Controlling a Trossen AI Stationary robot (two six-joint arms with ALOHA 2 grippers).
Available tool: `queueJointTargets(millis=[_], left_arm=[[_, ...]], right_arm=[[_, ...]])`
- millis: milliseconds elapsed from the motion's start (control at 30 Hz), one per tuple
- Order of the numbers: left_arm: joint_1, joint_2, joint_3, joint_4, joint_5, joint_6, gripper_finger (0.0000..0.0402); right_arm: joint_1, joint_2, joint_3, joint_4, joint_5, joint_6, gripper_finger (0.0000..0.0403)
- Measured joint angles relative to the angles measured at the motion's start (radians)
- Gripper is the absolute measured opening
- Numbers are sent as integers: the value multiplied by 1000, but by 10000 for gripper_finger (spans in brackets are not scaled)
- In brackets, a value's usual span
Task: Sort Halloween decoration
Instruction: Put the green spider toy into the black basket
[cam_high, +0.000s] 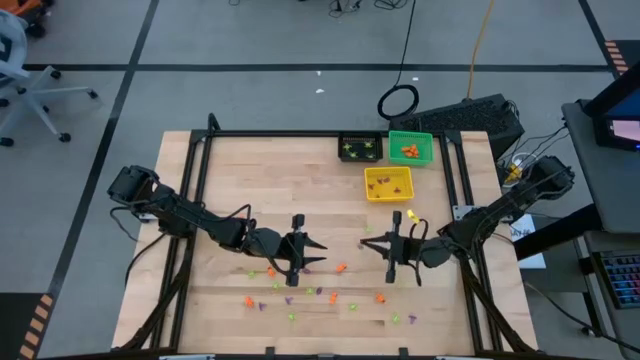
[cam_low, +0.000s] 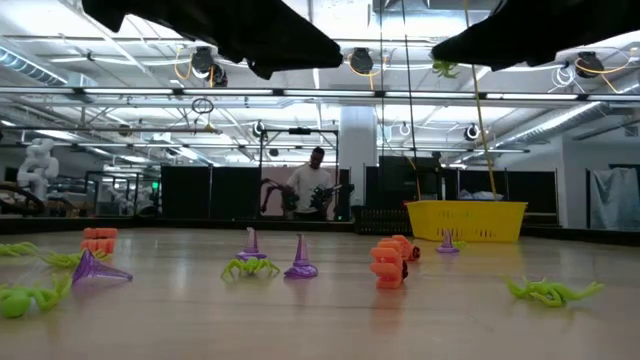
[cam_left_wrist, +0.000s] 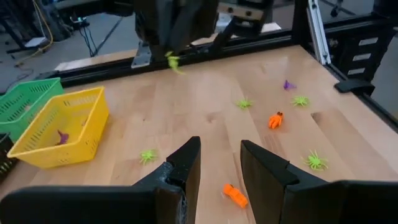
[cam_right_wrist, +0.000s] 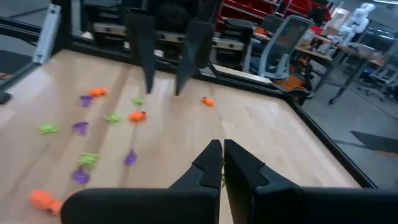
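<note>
Tiny orange, purple and light-green Halloween trinkets lie scattered over the near half of the wooden table; the low view shows purple cones and an orange piece. My right gripper hovers right of centre, shut on a light-green spider. My left gripper faces it from the left, raised above the table and open, with nothing between its fingers. An orange trinket lies on the table just under it. My right gripper pinches the light-green spider between its two fingertips; a green sliver shows in the gap. The fingers lie almost level, pointing toward the table's left. The spider hangs from the tips, lifted clear of the table.
Three square bins stand at the far right: black with green pieces, green with orange pieces, yellow nearer, holding purple pieces. A dark frame borders the table. A person stands far behind.
</note>
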Motion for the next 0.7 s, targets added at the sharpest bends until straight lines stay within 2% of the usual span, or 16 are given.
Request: queueJointTargets(millis=[167, 333, 700], left_arm=[[3, 0, -22, 57, -3, 124, 114], [23, 0, -31, 112, 11, 167, 114], [51, 0, -32, 105, 17, 115, 114]], right_arm=[[-19, 0, 0, -4, -5, 23, 0], [-21, 0, 0, 0, -4, 61, 0], [-21, 0, 0, 13, -6, 9, 0]])
